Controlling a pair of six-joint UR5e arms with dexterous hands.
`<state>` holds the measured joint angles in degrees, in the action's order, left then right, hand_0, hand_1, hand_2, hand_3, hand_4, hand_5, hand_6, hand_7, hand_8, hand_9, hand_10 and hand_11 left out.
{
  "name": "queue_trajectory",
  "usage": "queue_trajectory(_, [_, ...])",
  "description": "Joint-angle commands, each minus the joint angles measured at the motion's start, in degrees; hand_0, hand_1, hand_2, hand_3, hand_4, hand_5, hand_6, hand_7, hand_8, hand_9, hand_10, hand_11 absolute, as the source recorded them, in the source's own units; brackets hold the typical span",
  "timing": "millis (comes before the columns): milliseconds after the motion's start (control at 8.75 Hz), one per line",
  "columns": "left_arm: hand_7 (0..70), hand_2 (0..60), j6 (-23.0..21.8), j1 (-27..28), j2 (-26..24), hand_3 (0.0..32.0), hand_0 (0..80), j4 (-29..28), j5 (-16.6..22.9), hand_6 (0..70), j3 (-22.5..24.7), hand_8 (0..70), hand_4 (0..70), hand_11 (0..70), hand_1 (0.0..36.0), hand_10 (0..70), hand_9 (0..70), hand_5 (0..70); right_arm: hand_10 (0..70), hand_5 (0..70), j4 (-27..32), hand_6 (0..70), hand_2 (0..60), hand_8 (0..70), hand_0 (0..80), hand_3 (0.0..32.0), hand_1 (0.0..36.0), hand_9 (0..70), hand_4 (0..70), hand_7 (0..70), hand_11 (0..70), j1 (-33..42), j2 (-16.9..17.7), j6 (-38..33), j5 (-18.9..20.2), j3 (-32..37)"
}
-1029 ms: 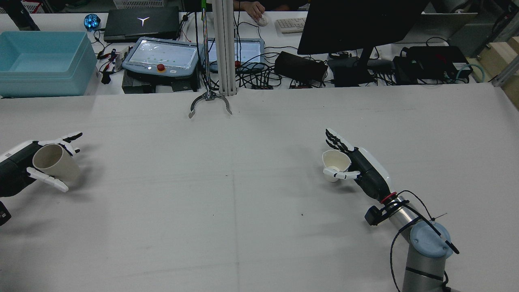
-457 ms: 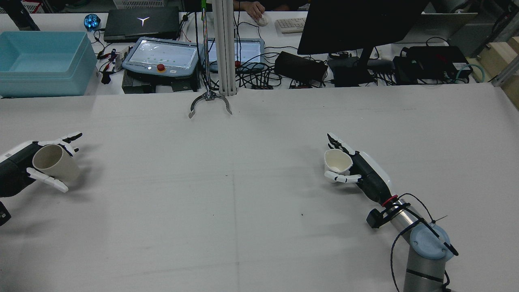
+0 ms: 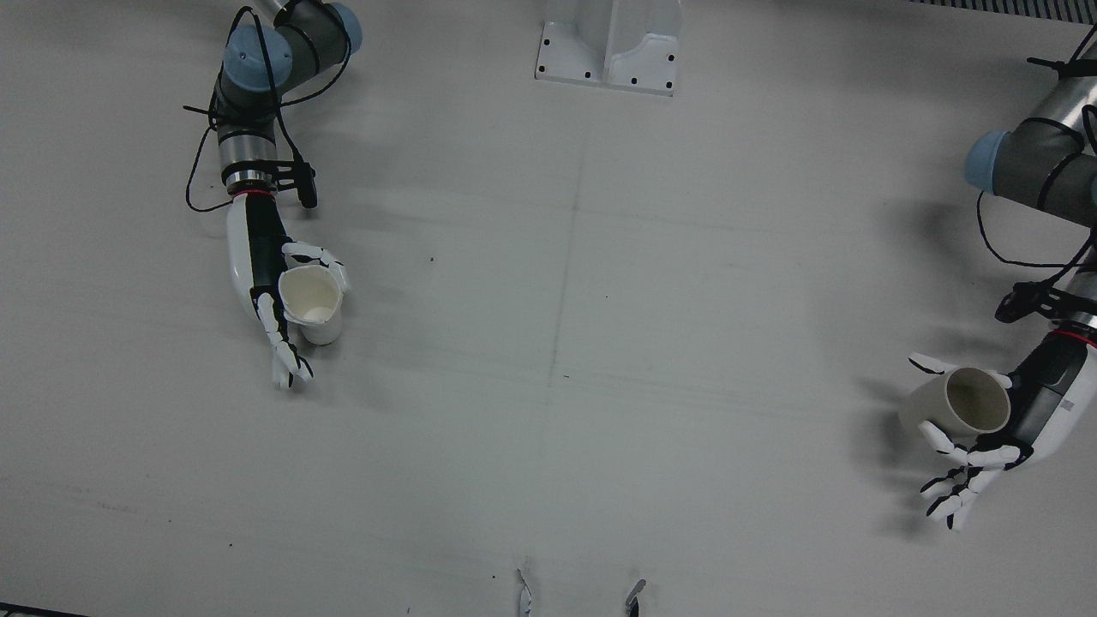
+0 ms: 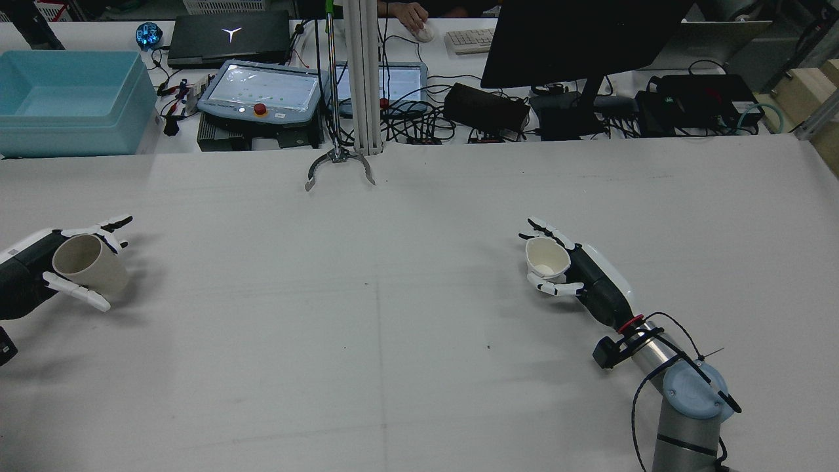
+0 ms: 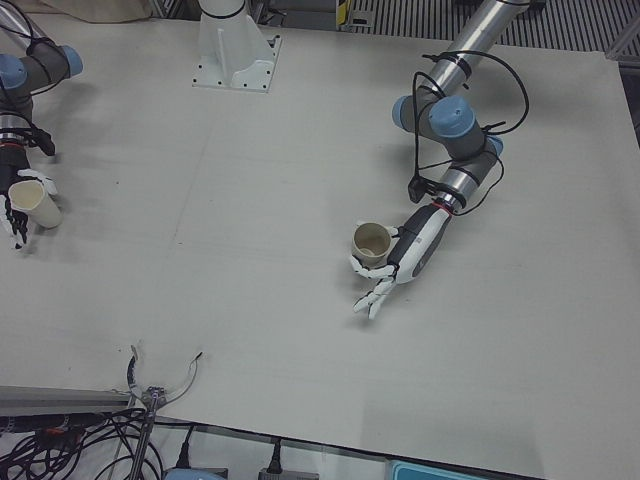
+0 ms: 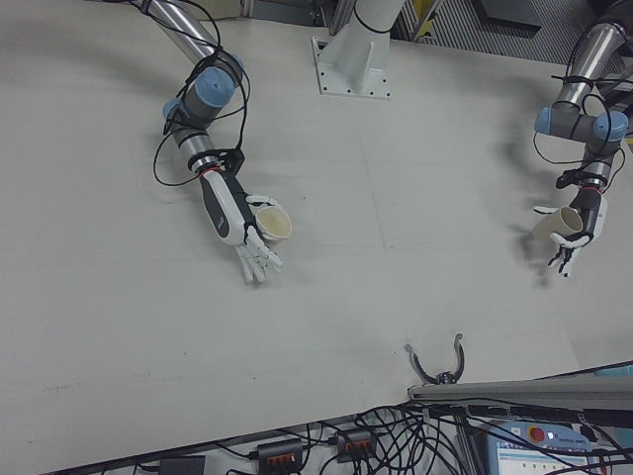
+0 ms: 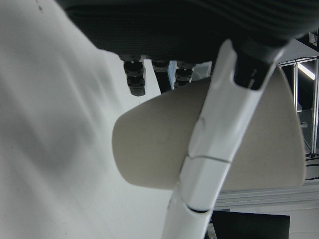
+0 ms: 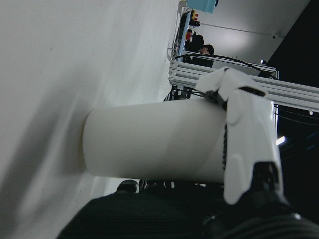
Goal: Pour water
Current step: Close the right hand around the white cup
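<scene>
The tabletop (image 4: 393, 341) is wide, pale grey, w/ a faint seam through the centre.

In the rear view the right arm (image 4: 682, 406) comes in from abt 5 o'clock and the left arm (image 3: 1041, 163) from abt 9 o'clock, mostly cut by the frame edge.

Right hand (image 4: 577, 272) is at abt 3 o'clock of the tabletop centre, clamped on a white cup (image 4: 547, 262). Thumb (image 4: 554, 288) is on the near side of the cup, other fingers (image 4: 547, 231) reach along the far side. The cup stands nearly upright, mouth up; its base is at the tabletop or just above, I cannot tell if touching. Something pale shows at the bottom, not clear what, its own floor or something in it.

Left hand (image 4: 39, 272) is at 9 o'clock, near the edge, closed around a beige cup (image 4: 88, 262). This cup is tilted, mouth toward the camera and up, and it looks held above the tabletop, w/ a shadow under it. In the front view its inside (image 3: 977, 401) is visible, beige and shaded; I see nothing in it.

The two cups are well apart.
</scene>
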<state>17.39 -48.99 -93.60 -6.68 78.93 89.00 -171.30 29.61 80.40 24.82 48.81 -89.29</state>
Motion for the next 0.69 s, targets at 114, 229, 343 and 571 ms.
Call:
queue_trajectory(114, [10.0, 0.0, 0.1, 0.0, 0.0, 0.0, 80.0, 0.1, 0.0, 10.1, -0.1, 1.8, 53.3, 16.5, 36.0, 8.7, 0.6, 70.0, 0.0, 17.7, -0.1, 41.1, 60.0, 21.9, 80.0, 0.0, 36.0, 30.3, 14.6, 62.5, 0.0, 0.0, 0.0, -0.1, -2.7, -0.3])
queue_trajectory(229, [9.9, 0.0, 0.0, 0.0, 0.0, 0.0, 80.0, 0.1, 0.0, 10.1, -0.1, 1.7, 53.1, 16.5, 36.0, 8.7, 0.5, 70.0, 0.0, 17.5, -0.1, 37.7, 60.0, 22.8, 80.0, 0.0, 36.0, 30.9, 17.1, 55.3, 0.0, 0.1, 0.0, -0.1, -2.7, -0.5])
queue_trajectory(343, [10.0, 0.0, 0.0, 0.0, 0.0, 0.0, 80.0, 0.3, 0.0, 10.0, 0.2, 1.7, 52.7, 16.4, 36.0, 8.6, 0.6, 70.0, 0.0, 17.4, -0.1, 37.1, 60.0, 23.0, 80.0, 0.0, 36.0, 31.3, 18.0, 54.9, 0.0, 0.3, 0.1, -0.5, -2.8, -1.3])
queue_trajectory(571, [10.3, 0.0, -0.1, 0.3, -0.8, 0.0, 80.0, 3.2, 0.1, 10.3, 3.6, 1.8, 53.8, 16.5, 36.0, 8.7, 0.6, 70.0, 0.0, 17.4, -0.9, 36.1, 60.0, 22.2, 80.0, 0.0, 36.0, 30.1, 18.0, 53.7, 0.0, 4.3, 0.6, -0.3, -2.4, -6.8])
